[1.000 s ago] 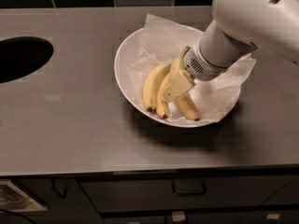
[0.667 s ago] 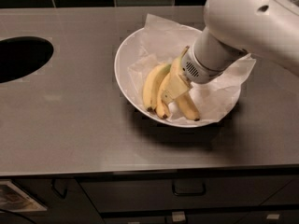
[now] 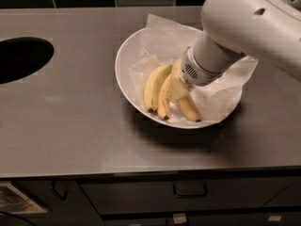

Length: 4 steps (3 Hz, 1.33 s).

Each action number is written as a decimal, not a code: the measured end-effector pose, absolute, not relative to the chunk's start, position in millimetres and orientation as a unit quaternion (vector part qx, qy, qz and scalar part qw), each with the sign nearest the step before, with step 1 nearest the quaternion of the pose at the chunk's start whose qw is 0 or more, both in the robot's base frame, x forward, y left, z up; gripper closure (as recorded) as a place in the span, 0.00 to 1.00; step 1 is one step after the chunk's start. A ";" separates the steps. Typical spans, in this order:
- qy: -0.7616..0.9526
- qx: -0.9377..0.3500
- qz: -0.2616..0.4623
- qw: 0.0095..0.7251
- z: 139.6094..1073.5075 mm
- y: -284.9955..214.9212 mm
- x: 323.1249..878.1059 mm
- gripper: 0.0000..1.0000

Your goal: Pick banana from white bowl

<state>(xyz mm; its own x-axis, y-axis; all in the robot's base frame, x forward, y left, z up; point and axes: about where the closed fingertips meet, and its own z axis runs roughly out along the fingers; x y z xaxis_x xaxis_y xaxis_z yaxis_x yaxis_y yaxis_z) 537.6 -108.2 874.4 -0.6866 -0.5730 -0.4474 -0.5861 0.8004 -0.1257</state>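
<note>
The white bowl (image 3: 126, 74) sits on the grey counter, lined with crumpled white paper (image 3: 162, 34). Three yellow bananas lie in it side by side. The longest banana (image 3: 190, 109) runs from under the gripper down to the lower right, with its middle hidden by the gripper. Two shorter bananas (image 3: 154, 86) lie to its left. My gripper (image 3: 178, 87) reaches down from the upper right into the bowl and rests on the bananas, over the longest one and the middle one. The white arm covers the bowl's right rear.
A dark round hole (image 3: 21, 58) is cut in the counter at the left. Dark tiles run along the back wall. Drawer fronts with handles (image 3: 189, 190) lie below the counter's front edge.
The arm's upper part has swung a little to the left and nearer the camera. The gripper stays on the bananas in the bowl, slightly lower. The bananas have not moved.
</note>
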 end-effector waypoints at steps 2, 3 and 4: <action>0.923 -0.307 -0.002 0.233 865.6 -107.1 537.1 0.46; 0.923 -0.307 -0.002 0.233 865.6 -107.1 537.1 0.65; 0.923 -0.307 -0.002 0.233 865.6 -107.1 537.1 0.88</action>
<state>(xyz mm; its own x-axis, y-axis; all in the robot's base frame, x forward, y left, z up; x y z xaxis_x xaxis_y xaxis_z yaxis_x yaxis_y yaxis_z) 537.1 -107.1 865.6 -0.7023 -0.5683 -0.4287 -0.5663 0.8109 -0.1471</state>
